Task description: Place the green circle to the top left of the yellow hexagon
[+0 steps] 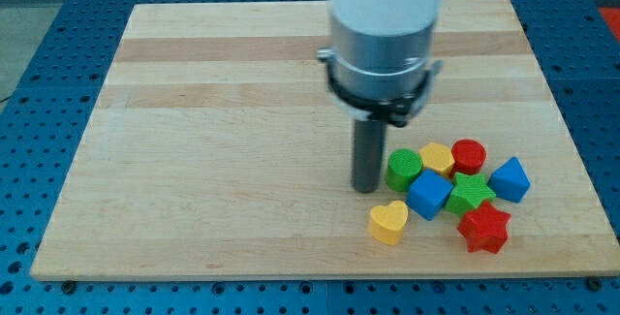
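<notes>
The green circle (403, 169) is a round green block at the left of a tight cluster of blocks in the view's lower right. The yellow hexagon (438, 158) sits just right of it and slightly higher, touching it. My tip (365, 189) rests on the board just left of the green circle, very close to its left side or touching it. The rod hangs from the wide white and grey arm (384, 24) that fills the view's top centre.
The wooden board (223, 131) lies on a blue perforated table. The cluster also holds a red circle (469, 154), a blue cube (429, 194), a green star (471, 193), a blue block (511, 179), a red star (483, 228) and a yellow heart (389, 221).
</notes>
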Motion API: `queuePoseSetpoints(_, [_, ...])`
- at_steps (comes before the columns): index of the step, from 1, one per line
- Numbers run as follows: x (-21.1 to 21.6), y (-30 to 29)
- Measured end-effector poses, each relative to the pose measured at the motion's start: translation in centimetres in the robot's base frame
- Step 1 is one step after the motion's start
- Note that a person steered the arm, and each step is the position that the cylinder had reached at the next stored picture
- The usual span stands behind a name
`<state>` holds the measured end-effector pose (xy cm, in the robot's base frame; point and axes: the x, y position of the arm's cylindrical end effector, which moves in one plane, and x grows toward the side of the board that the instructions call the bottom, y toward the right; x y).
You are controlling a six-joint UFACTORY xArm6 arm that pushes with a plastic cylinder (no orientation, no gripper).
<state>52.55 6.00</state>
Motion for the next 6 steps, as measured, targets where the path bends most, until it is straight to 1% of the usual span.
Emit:
queuePoseSetpoints(1, [0.0, 0.4])
queuePoseSetpoints(2, [1.2, 2.2])
queuePoseSetpoints(3, [0.8, 5.3])
queuePoseSetpoints(4, [-2.7, 5.6])
queuePoseSetpoints(5, [-7.5, 5.6])
queuePoseSetpoints(6, [-13.2, 2.5])
